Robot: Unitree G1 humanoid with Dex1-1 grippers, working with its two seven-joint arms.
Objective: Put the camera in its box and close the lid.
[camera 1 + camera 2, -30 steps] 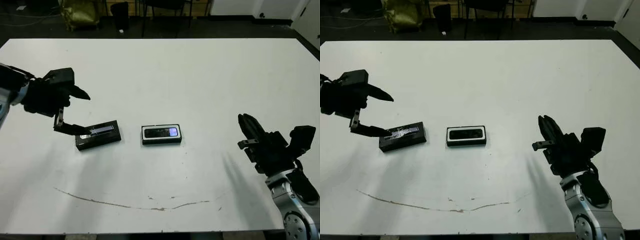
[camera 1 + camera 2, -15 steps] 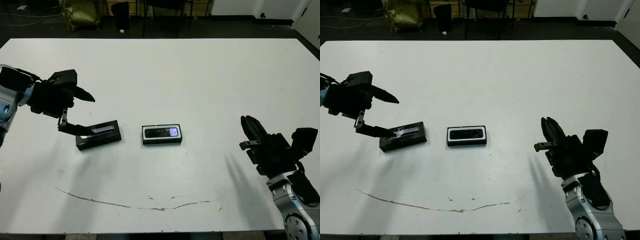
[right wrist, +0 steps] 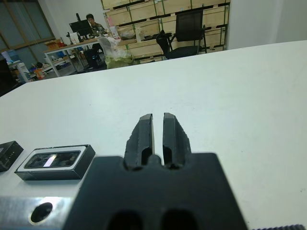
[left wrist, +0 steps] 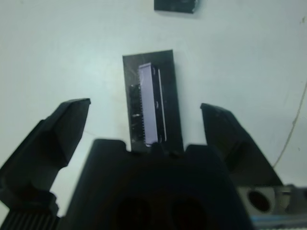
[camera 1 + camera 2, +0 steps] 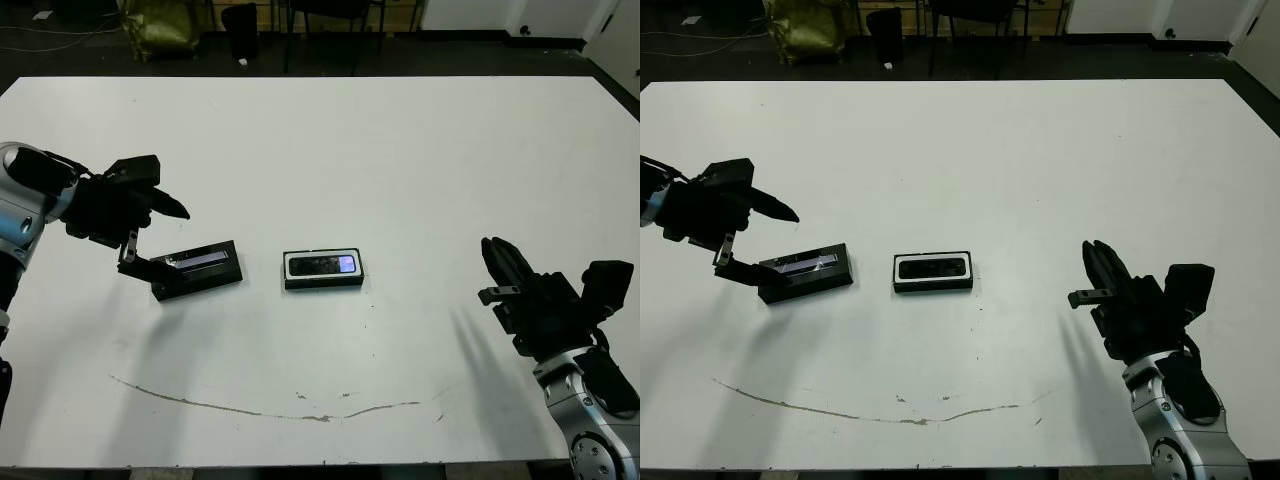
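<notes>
**Camera's in the box, lid still off to the side**

So the camera is already lying in the box near the middle of the table, with the pale bluish patch at the end toward the robot's right. That half looks done. What's left is the lid, which sits on the table just to the left of the box, apart from it, silvery stripe facing up.

The left gripper is spread wide at the lid's far-left end. The lower finger looks like it's at or near the lid's edge, but I can't tell if it's actually touching. In the left wrist view the lid lies lengthwise between the two fingers and neither has closed on it. The right gripper is well off to the right, fingers pressed together, holding nothing.

Hard to say whether the camera is fully seated, too small to tell. The left arm is cut off by the frame
</notes>
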